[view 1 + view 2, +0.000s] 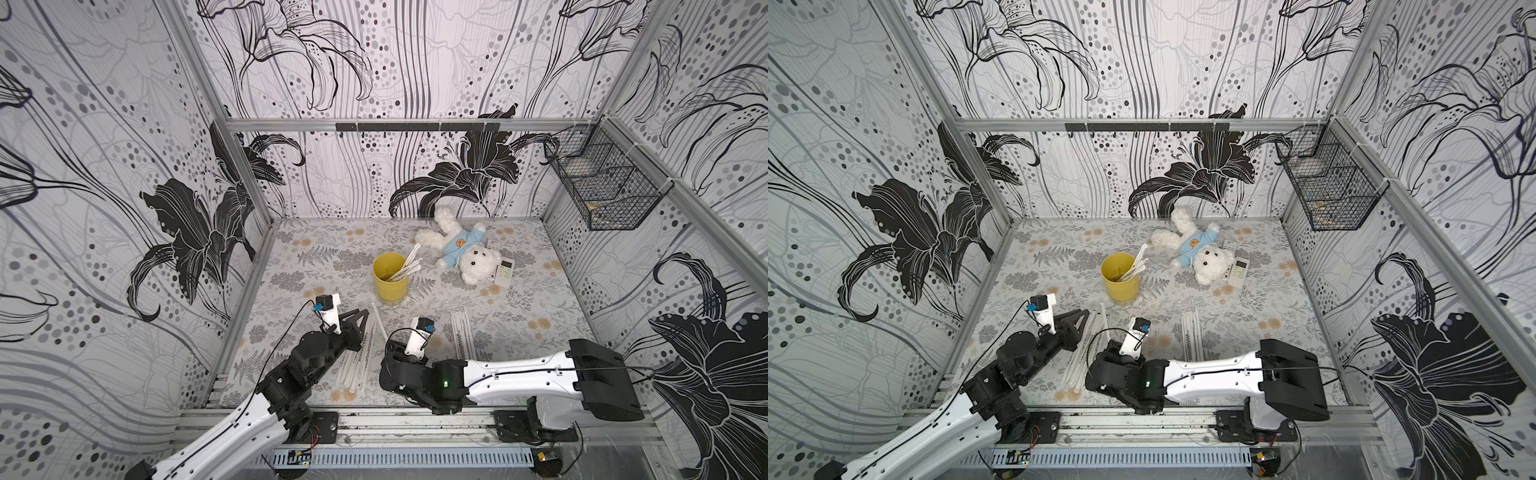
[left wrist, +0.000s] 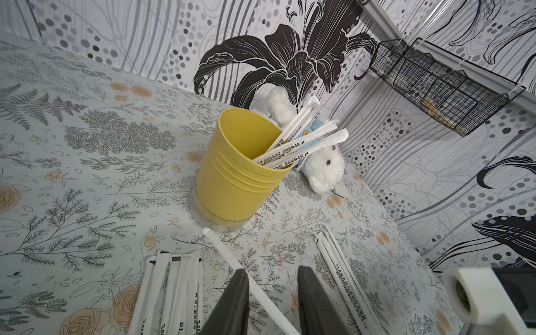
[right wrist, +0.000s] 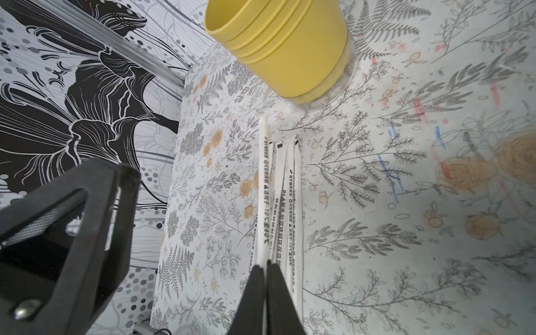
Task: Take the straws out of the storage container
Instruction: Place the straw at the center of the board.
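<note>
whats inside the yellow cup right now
Three wrapped straws lean inside the yellow cup, tops past its rim toward the teddy. In the left wrist view the near wall hides their lower ends and the cup's floor.

Robot lab enclosure, aluminium frame (image 1: pixel 282 124), floral wallpaper panels (image 1: pixel 83 187), base rail (image 1: pixel 415 420)

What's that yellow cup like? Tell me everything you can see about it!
The yellow cup is round, plastic-looking and a bit wider at the top, with ridged rings below its rim. It stands upright on a clear round base on the flowery table. A few wrapped straws lean inside against the rim, on the side facing the teddy. Nothing else touches it.
</note>
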Action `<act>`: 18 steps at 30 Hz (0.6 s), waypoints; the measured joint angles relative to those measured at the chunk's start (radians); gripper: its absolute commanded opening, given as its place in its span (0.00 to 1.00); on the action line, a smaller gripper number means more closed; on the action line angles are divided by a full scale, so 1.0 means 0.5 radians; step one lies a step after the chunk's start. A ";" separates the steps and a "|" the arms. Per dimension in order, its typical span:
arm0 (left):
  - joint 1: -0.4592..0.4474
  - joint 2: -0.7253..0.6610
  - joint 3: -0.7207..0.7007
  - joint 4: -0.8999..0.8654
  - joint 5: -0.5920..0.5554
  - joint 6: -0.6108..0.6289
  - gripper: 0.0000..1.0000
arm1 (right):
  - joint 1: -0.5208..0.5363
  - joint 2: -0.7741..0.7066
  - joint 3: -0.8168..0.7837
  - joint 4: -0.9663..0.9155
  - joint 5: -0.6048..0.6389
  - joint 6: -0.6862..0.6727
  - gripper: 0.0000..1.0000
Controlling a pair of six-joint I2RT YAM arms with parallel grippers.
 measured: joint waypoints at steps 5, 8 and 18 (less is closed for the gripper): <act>0.000 -0.096 0.001 -0.031 -0.058 -0.068 0.34 | 0.008 0.110 0.067 -0.089 -0.004 0.182 0.11; 0.000 -0.149 0.001 -0.066 -0.083 -0.079 0.34 | 0.008 0.159 0.092 -0.131 -0.010 0.224 0.11; -0.011 -0.227 0.000 -0.083 -0.090 -0.085 0.34 | 0.011 0.332 0.306 -0.185 -0.026 0.242 0.20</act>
